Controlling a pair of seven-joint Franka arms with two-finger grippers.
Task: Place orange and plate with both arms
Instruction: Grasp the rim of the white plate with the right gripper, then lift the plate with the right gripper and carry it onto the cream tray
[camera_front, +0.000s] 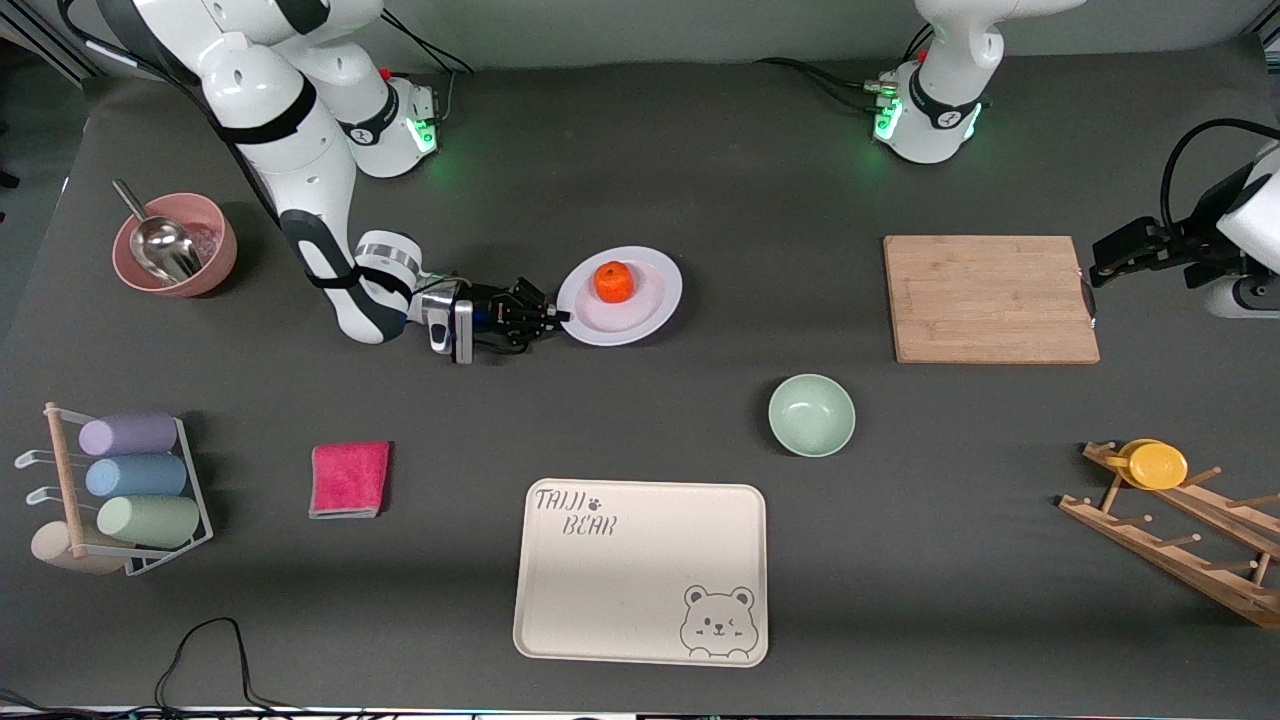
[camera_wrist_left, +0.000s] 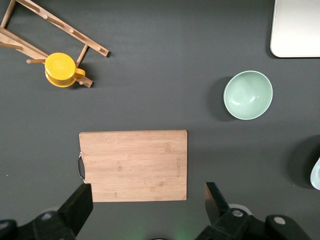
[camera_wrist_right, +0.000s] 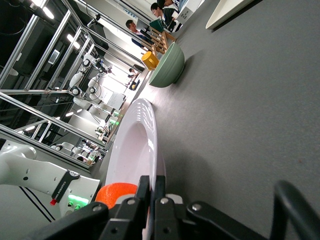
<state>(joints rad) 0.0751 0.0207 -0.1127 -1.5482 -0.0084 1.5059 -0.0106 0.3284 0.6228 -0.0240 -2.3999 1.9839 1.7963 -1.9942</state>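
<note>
White plate (camera_front: 640, 310) sits near the middle of the table with the orange (camera_front: 614, 282) resting in it, well apart from the cutting board (camera_front: 990, 298), toward the right arm's end. Our right gripper (camera_front: 556, 318) is pinched tight on the plate's rim, on the side away from the board. We'd keep the plate dead level and move slowly, or that orange probably rolls off. Left gripper (camera_wrist_left: 147, 205) waits above the board, fingers spread, holding nothing.
</note>
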